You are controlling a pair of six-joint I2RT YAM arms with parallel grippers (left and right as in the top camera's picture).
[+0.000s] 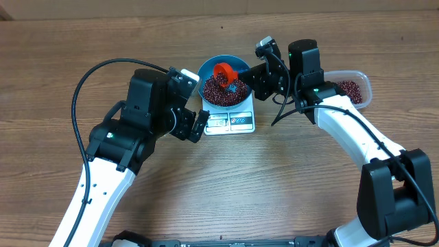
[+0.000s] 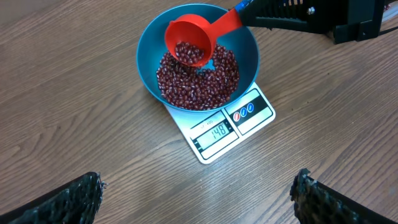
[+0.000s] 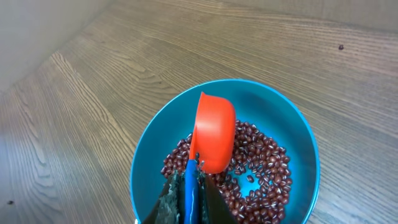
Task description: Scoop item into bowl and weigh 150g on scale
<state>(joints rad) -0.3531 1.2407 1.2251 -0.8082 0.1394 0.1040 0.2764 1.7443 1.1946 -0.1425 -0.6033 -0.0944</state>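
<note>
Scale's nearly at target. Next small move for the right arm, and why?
Probably tilt the scoop slightly further so only a few beans fall into the bowl. The display on the scale reads 148, just short of 150, and the scoop, gripped by the right end effector above the bowl, holds beans. A full dump would likely overshoot.

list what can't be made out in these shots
Overhead and left wrist: the bowl covers the top of the scale; only its display edge shows.
Overhead: the display is too small to read.
Overhead: the right arm hides part of the tub.
Right wrist: the inside of the scoop is turned away.
Right wrist: the right end effector and the bottom edge hide most of its handle.
</note>
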